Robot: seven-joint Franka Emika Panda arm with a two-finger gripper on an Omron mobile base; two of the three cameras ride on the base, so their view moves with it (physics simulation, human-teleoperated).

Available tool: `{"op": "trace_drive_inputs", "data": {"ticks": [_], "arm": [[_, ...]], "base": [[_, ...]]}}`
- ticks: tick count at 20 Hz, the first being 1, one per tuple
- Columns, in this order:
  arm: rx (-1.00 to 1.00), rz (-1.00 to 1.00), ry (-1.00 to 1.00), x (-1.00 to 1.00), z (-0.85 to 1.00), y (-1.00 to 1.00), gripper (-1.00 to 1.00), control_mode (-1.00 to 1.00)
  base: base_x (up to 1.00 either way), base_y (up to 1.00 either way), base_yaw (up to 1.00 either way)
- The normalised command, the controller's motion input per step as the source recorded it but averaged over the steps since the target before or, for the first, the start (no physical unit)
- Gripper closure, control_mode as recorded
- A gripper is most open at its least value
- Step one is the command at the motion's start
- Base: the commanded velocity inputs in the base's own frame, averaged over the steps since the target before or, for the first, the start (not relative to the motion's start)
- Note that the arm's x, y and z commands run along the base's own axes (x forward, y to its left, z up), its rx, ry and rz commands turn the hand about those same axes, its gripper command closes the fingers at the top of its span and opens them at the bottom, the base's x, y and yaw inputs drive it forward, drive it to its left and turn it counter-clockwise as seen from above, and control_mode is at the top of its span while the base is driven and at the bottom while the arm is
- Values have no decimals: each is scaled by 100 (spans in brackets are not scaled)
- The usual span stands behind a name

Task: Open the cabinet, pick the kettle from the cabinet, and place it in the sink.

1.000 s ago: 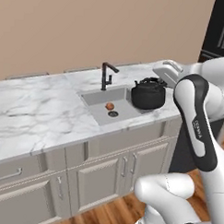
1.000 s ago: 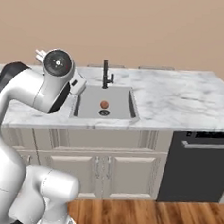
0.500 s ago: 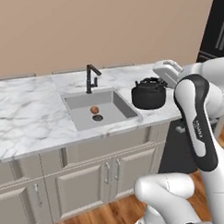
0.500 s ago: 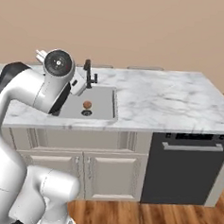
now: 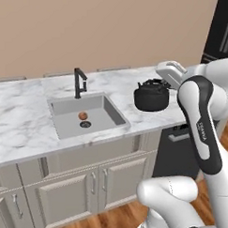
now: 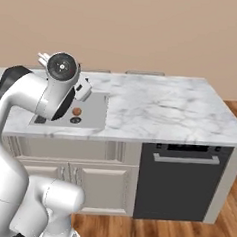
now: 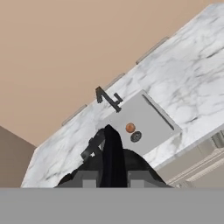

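Marble counter (image 5: 21,126) against a tan wall: gripper (image 7: 113,175) clamped narrow on the arched handle of the kettle (image 5: 151,95), which hangs over the counter just right of the sink (image 5: 68,127), whose grey basin holds a small orange ball (image 5: 82,115) beside the drain (image 5: 85,124), faucet (image 5: 79,83) behind.

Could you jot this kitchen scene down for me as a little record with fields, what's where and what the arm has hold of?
held item: black kettle, hanging by its arched handle
pincer: shut on the kettle's handle
kettle position: in the air, over the marble counter, right of the sink in the left base view
sink contents: small orange ball beside the round drain
faucet: slim, black, at the sink's back edge
task stage: kettle not yet in the sink
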Motion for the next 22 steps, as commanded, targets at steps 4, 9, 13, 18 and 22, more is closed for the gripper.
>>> {"op": "trace_drive_inputs", "data": {"ticks": [4, 9, 13, 18, 22], "arm": [[0, 0, 0, 0, 0, 0, 100, 100], [0, 0, 0, 0, 0, 0, 100, 100], [0, 0, 0, 0, 0, 0, 100, 100], [0, 0, 0, 0, 0, 0, 100, 100], [0, 0, 0, 0, 0, 0, 100, 100]], "base": [[49, -40, 5], [52, -38, 5], [63, -24, 1], [63, -5, 13], [61, -1, 21]]}}
